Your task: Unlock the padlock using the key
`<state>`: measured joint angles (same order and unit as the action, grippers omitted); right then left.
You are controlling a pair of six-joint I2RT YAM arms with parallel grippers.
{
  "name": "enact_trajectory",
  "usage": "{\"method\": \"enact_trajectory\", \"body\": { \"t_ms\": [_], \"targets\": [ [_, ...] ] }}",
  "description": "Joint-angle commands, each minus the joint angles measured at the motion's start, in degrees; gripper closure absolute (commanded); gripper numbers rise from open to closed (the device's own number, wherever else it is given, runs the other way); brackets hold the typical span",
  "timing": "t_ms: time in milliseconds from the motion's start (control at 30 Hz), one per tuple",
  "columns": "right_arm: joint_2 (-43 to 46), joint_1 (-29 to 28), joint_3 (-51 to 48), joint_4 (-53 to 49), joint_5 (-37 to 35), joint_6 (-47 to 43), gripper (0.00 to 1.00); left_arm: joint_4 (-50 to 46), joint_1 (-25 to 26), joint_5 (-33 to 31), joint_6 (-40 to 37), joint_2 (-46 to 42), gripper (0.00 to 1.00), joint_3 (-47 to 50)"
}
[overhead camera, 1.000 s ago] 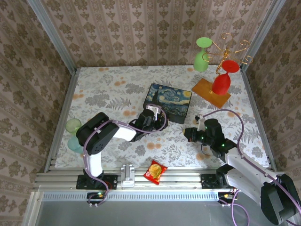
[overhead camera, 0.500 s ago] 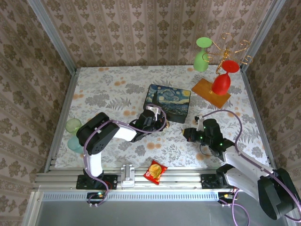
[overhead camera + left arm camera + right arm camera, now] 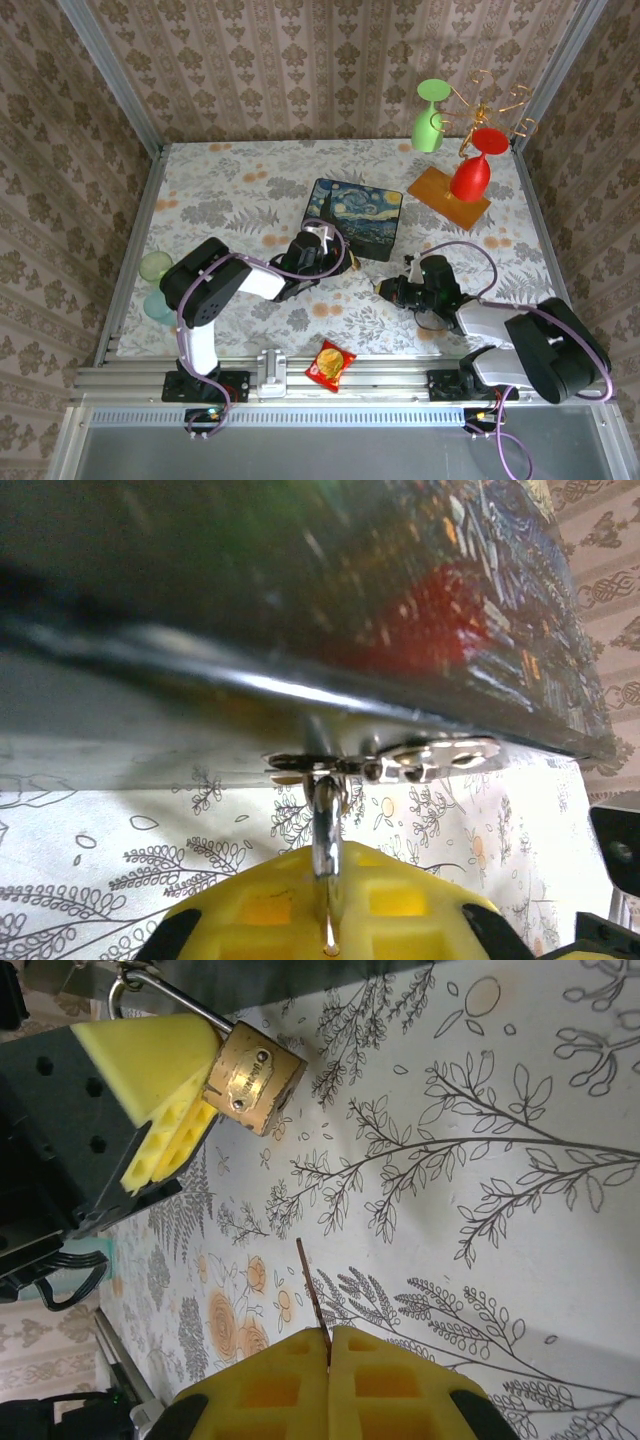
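Floral-print bench (image 3: pixel 230 190), damask-papered walls (image 3: pixel 300 70). By painted box (image 3: pixel 355 215), left fingers (image 3: pixel 160 1060) pinch padlock (image 3: pixel 255 1078); right fingers (image 3: pixel 270 1390) pinch key (image 3: pixel 312 1295) nearby.

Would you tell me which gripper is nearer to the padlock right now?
Left. The left gripper is clamped on the padlock beside the painted box; the right gripper, pinching the key, sits apart from it, with tablecloth between.

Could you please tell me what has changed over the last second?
The right gripper, shut on the key, moved left toward the padlock, its arm folding in. The left gripper closed on the padlock at the painted box, which shifted slightly left.
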<state>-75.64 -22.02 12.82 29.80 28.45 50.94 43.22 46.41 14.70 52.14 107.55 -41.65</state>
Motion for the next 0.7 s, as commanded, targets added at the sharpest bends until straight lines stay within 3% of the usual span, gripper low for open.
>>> {"method": "enact_trajectory", "body": {
  "t_ms": [0, 167, 267, 400, 667],
  "targets": [
    [-2.2, -0.2, 0.9, 5.0, 2.3, 2.0, 1.0, -4.7, 0.0, -1.2, -1.1, -3.1, 0.86, -1.4],
    [0.5, -0.2, 1.5, 0.3, 0.2, 0.0, 1.0, -6.1, -0.1, -3.4, -2.1, -2.0, 0.77, -1.0],
    [3.8, -0.1, 1.8, -4.5, -0.9, -2.2, 1.0, -3.9, 0.4, -3.4, -2.5, -0.1, 0.67, -1.1],
    [7.6, 0.3, 1.3, -9.1, -2.5, -3.8, 1.0, -10.7, 3.1, -7.0, -6.8, -0.3, 0.52, -3.9],
    [9.3, 0.9, 1.0, -11.3, -3.5, -4.6, 1.0, -16.4, 4.6, -9.9, -6.0, 2.9, 0.52, -6.2]
  ]
}}
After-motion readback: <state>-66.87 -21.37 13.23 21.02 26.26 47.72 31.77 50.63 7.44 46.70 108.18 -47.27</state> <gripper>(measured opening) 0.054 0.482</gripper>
